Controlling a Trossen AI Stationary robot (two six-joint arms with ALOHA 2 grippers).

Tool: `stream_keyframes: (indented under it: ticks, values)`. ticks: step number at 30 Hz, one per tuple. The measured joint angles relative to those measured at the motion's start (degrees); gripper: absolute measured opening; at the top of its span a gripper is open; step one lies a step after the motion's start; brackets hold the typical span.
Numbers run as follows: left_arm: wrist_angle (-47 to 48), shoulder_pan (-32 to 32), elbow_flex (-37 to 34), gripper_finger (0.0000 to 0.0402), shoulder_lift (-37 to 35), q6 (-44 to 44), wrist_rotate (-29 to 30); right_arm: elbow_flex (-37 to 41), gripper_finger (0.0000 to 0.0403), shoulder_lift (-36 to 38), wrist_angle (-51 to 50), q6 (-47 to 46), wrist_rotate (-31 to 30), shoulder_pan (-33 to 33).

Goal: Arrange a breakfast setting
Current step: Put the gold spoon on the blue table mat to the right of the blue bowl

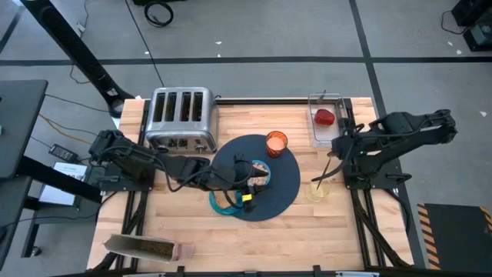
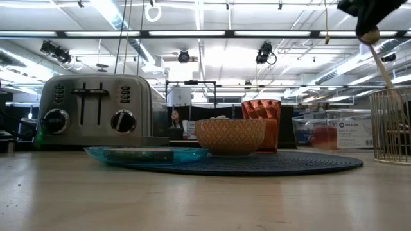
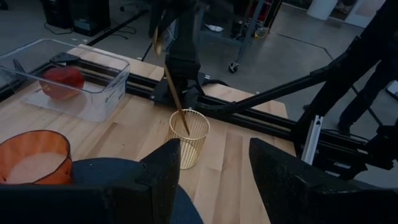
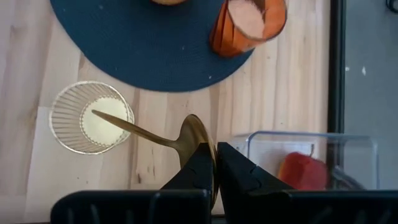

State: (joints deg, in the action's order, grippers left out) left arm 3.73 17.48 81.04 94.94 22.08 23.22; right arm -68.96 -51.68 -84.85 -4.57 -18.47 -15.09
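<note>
The dark-blue round mat (image 1: pixel 280 185) lies mid-table. On it stand the orange cup (image 1: pixel 277 142) and the small bowl (image 2: pixel 230 136), which holds cereal. The teal plate (image 2: pixel 148 154) with the toast slice (image 2: pixel 138 154) lies at the mat's near left edge. The red fruit (image 1: pixel 325 117) lies in a clear box (image 1: pixel 323 127). My right gripper (image 4: pixel 216 155) is shut on the gold spoon (image 4: pixel 143 134) above a gold wire holder (image 1: pixel 317 189). My left gripper (image 3: pixel 214 165) is open and empty, high over the mat. My right gripper pinches the spoon's bowl end (image 4: pixel 198 138) between its two fingers from above, pointing down. The spoon hangs slanted below the fingers. Its handle tip (image 4: pixel 94 113) is inside the wire holder.
A steel toaster (image 1: pixel 181 117) stands at the far left of the table. A cereal box (image 1: pixel 146 248) lies at the near left edge. Black rails run along both sides of the table.
</note>
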Motion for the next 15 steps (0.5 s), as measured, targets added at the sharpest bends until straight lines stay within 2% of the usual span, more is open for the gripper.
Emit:
stream_keyframes:
  ticks: [7,15]
  values:
    - [-0.16,-0.07,0.0,0.0198,-0.11,0.16,-0.02,-10.95,0.0014,-4.39,-5.12,1.37,0.45,0.02]
    - [-4.14,0.38,-0.01,0.0199,-0.17,2.61,-0.53,-23.05,0.0014,-9.87,-3.08,0.67,7.15,1.48]
